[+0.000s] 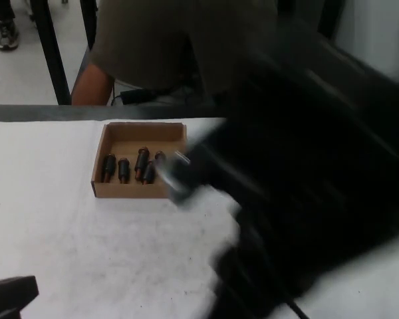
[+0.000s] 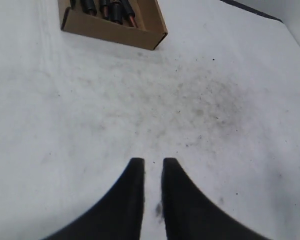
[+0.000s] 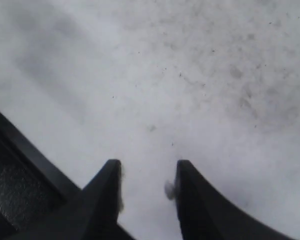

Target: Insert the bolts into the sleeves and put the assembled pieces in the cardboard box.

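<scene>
A cardboard box (image 1: 130, 190) lies on the white bench toward the back, with several dark assembled pieces (image 1: 124, 169) side by side in it. In the left wrist view the box (image 2: 115, 32) lies well ahead of my left gripper (image 2: 153, 161), its pieces (image 2: 112, 7) just showing. That gripper hangs over bare bench, fingers nearly together and holding nothing. My right gripper (image 3: 147, 162) stands open over the bare white surface, nothing between its fingers. A large blurred black arm (image 1: 286, 186) covers the right of the high view, its tip close to the box's right side.
The white bench cover (image 2: 200, 100) is speckled with dark smudges in front of the box. A dark arm part (image 1: 10, 292) sits at the near left corner. The bench's dark far edge (image 1: 46, 111) runs behind the box.
</scene>
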